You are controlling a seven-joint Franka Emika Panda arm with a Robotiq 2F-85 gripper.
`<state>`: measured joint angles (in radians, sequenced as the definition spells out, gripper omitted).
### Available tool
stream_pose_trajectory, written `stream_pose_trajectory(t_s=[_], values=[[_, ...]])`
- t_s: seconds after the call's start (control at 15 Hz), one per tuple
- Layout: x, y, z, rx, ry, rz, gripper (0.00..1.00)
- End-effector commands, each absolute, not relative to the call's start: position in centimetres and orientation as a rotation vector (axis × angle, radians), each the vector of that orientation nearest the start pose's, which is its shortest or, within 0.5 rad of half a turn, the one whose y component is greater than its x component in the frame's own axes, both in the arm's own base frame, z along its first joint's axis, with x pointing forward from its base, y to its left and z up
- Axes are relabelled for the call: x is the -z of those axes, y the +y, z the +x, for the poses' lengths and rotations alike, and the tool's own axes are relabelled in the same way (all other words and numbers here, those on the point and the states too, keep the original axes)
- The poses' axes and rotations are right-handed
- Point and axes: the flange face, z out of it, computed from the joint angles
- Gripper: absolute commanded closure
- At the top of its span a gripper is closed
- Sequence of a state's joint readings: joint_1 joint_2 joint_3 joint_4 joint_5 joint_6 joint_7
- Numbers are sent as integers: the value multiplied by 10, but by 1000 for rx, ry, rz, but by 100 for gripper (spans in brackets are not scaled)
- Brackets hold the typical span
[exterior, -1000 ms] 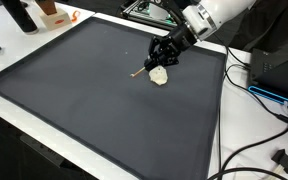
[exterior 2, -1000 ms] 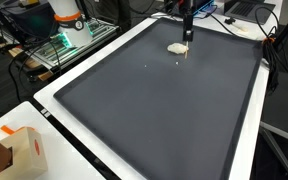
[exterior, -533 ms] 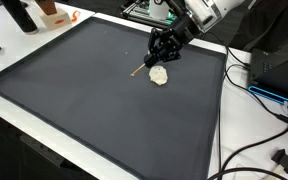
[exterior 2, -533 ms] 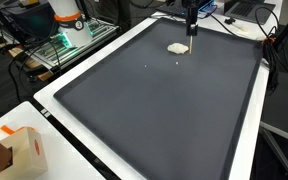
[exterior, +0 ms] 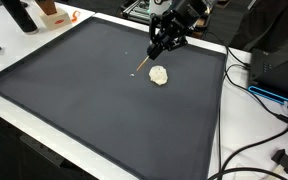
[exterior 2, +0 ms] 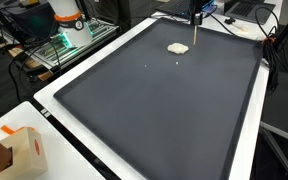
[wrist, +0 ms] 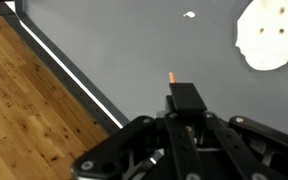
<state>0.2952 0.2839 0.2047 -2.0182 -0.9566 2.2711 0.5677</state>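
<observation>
My gripper hangs above the far part of a large dark mat, shut on a thin wooden stick that slants down toward the mat. In the wrist view the black fingers are pressed together, and the stick's orange tip pokes out past them. A flat white lump lies on the mat just below and beside the stick's lower end, apart from it. The lump also shows in an exterior view and at the wrist view's upper right. From the other side the gripper is seen over the mat's far edge.
Cables and a black box lie past one side of the mat. A dark bottle and an orange item stand at a far corner. A cardboard box sits near a corner. A small white speck is on the mat.
The gripper has risen and drawn back toward the mat's far edge, carrying the stick up with it. The white lump has stayed where it was.
</observation>
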Motion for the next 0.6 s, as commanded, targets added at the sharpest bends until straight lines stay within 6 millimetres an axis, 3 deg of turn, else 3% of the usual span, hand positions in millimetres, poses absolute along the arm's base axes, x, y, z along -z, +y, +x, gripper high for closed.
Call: stream_pose_trajectory(t_s=[0.0,0.53], values=[[-341,254,530,-404,769,2527,97],[-384,239,536,-322,845,2698,97]])
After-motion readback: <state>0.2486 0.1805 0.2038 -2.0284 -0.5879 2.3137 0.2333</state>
